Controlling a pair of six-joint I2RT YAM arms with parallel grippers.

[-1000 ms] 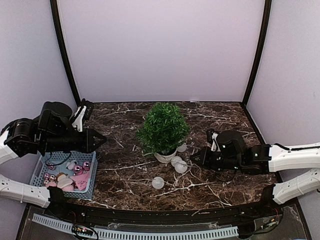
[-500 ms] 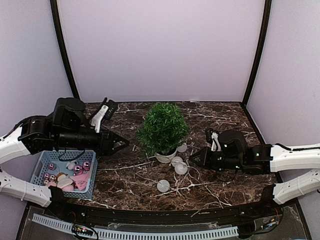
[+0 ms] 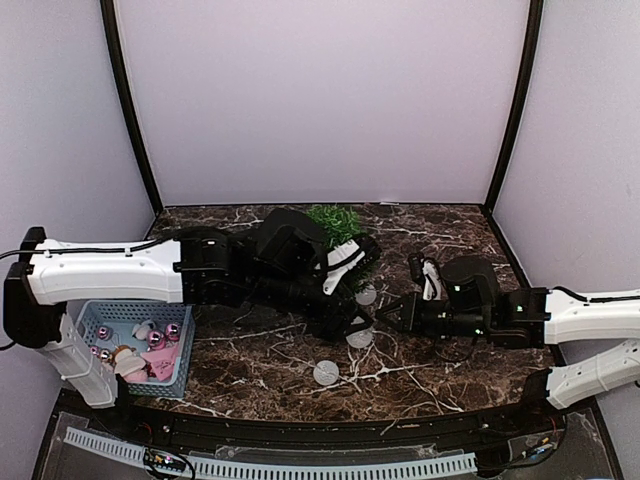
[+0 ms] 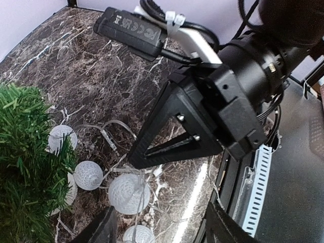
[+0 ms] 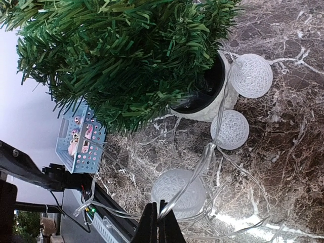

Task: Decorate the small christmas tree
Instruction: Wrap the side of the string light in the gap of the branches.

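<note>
At 8 o'clock on the dark marble table a blue basket holds pink baubles. The left arm lies stretched low from that side toward the centre, forearm nearly level. Its wrist crosses in front of the small christmas tree and hides most of it from above. The left gripper hangs with its fingers spread and nothing between them, just over the string of ball lights.

The tree stands a little to 12 o'clock of the table's centre, in a white pot. It looks light and top-heavy. The needles should be soft and springy and the pot smooth and hard, so a tug on a branch could tip it; the pot is the safer hold.

The lights lie at 5 o'clock of the pot, the nearest ball just beside it. The clear wire seems limp and apt to snag, and the woven balls look light and crushable, so the wire between balls is the place to pinch.

The right arm lies low from 3 o'clock. The right gripper is pressed together, apparently nipping that wire.
</note>
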